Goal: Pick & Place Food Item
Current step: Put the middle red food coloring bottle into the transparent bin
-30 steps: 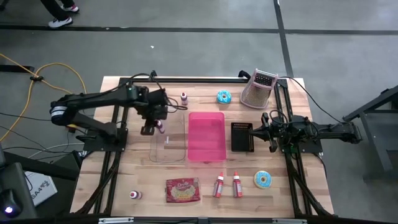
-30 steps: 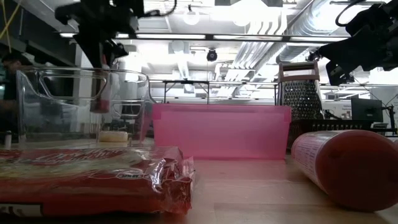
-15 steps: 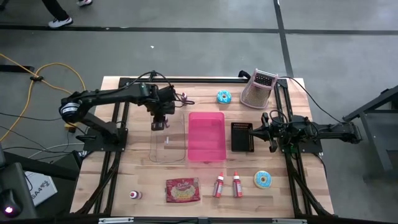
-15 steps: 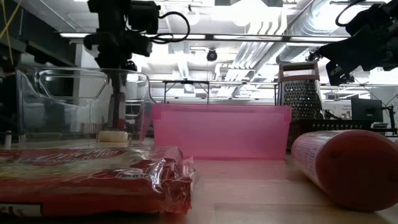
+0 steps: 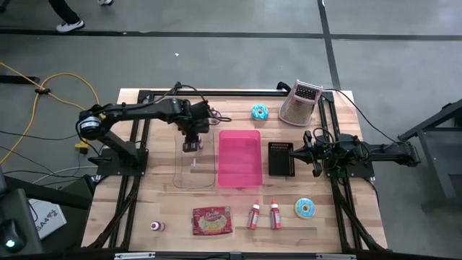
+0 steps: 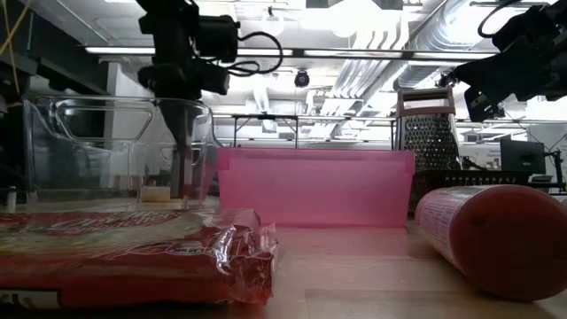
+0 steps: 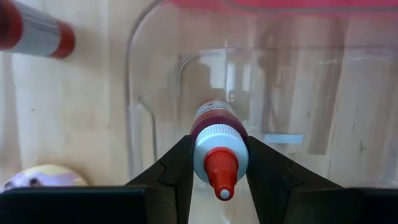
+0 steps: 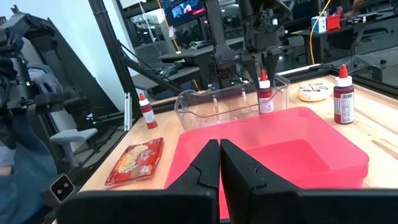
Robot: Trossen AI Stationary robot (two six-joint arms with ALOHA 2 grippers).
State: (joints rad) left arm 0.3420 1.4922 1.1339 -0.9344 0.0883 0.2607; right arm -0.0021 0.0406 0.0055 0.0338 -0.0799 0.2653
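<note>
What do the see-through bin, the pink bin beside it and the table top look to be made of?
Clear bin: likely glossy transparent plastic; the wood shows through it, and its rim catches highlights. Pink bin: probably translucent pink plastic, smooth, with moulded rounded corners. Table top: light wood planks with visible grain and seams, matte. The left claw holds a small red bottle over the clear bin.

Wooden table [image 5: 144,195] is carrying everything. Clear bin [image 5: 195,173] and pink bin [image 5: 240,159] are sitting side by side mid-table, black tray [image 5: 281,159] just right of pink bin. Far edge: small bottle [image 5: 214,113], blue donut [image 5: 260,113], grater [image 5: 299,103]. Near edge, left to right: small bottle [image 5: 157,226], red packet [image 5: 212,221], two red bottles [image 5: 264,214], second donut [image 5: 305,209].
</note>
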